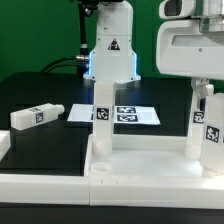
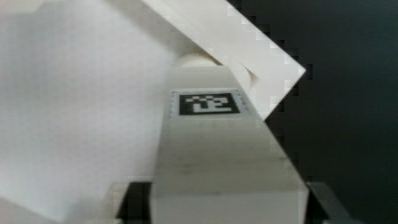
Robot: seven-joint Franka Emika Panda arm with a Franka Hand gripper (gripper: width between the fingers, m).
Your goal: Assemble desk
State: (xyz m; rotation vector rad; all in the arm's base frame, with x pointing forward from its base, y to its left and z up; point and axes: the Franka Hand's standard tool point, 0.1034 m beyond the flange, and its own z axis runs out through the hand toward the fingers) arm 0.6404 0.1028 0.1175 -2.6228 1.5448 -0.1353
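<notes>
When reading the exterior view from its left, note first the loose leg (image 1: 35,115), lying flat on the worktop (image 1: 55,142), well apart from the other parts. Next, locate the standing leg (image 1: 102,118), upright at the left end of the panel (image 1: 150,168), with the marker board (image 1: 135,114) flat behind it. Farther right, find the gripped leg (image 1: 206,122), upright at the panel's right end and clamped near its top by the jaws. Confirm in the wrist view: pads (image 2: 135,203) flush against both sides of that leg (image 2: 214,150), no gap visible. Judged step: seating this leg in its corner of the panel. Keep the leg vertical and square to the rim. Turn slowly, without side load. Grip firmly enough to prevent slipping. Avoid heavy downward force, to keep from shifting the panel. Seating depth: not discernible.
</notes>
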